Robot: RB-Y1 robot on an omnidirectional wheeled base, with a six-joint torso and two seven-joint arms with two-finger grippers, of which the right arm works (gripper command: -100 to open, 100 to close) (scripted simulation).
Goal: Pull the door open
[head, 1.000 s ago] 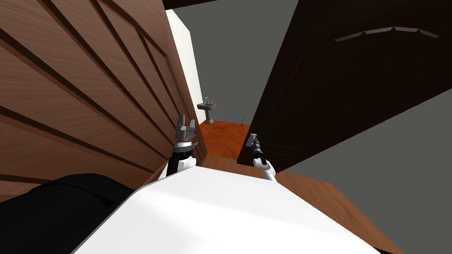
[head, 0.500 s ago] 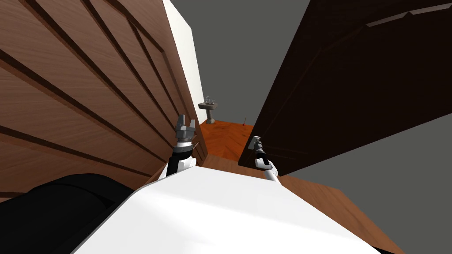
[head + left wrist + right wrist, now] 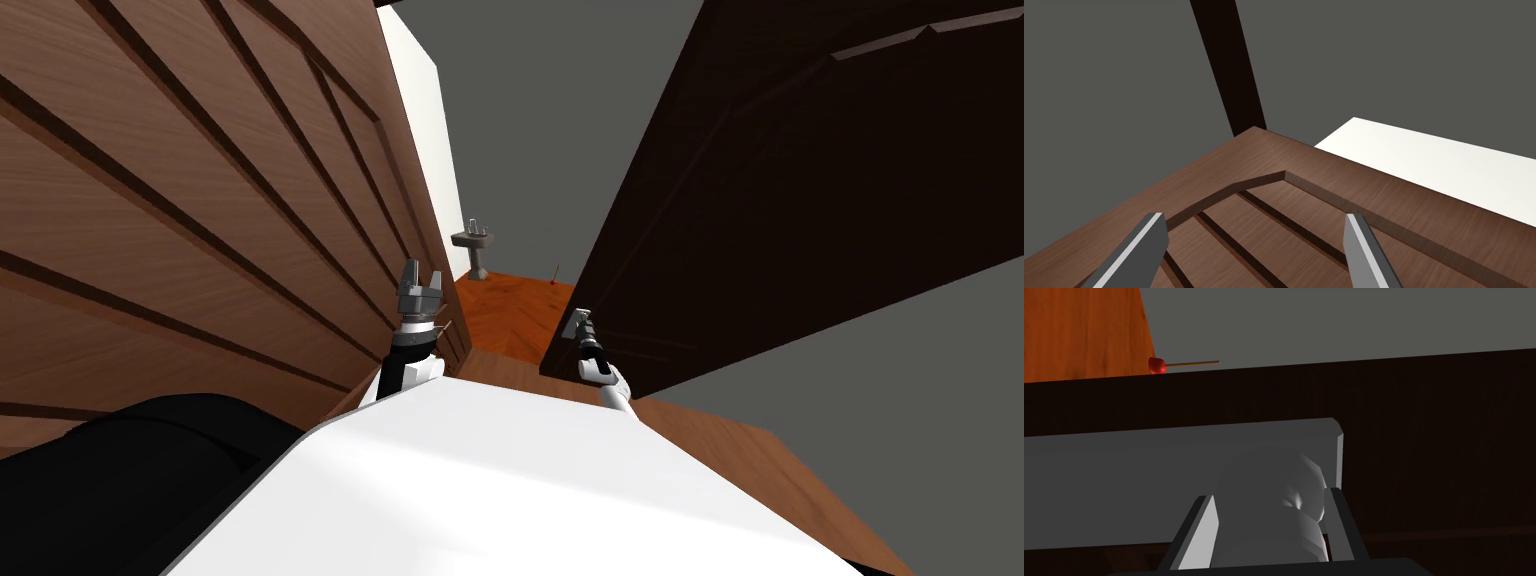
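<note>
The dark brown door (image 3: 800, 200) stands ajar on my right, its free edge toward the gap ahead. My right gripper (image 3: 578, 318) is at that edge. In the right wrist view my right gripper (image 3: 1268, 495) is shut on the door's rounded grey handle (image 3: 1274, 528), which sits on a grey plate (image 3: 1124, 488); both fingers press the handle's sides. My left gripper (image 3: 420, 272) is held up beside a lighter brown panelled door (image 3: 200, 200) on my left. In the left wrist view my left gripper (image 3: 1255, 217) is open, with nothing between its fingers.
Through the gap lies an orange wood floor (image 3: 510, 310) with a grey pedestal sink (image 3: 472, 245) at the far wall. A small red object on a thin stick (image 3: 1156, 365) lies on that floor past the door's edge. A white wall (image 3: 415, 120) borders the panelled door.
Over the first half second the dark door swung a little and my right gripper moved slightly right with the handle. Since then almost nothing has shifted. The left arm has stayed still.
</note>
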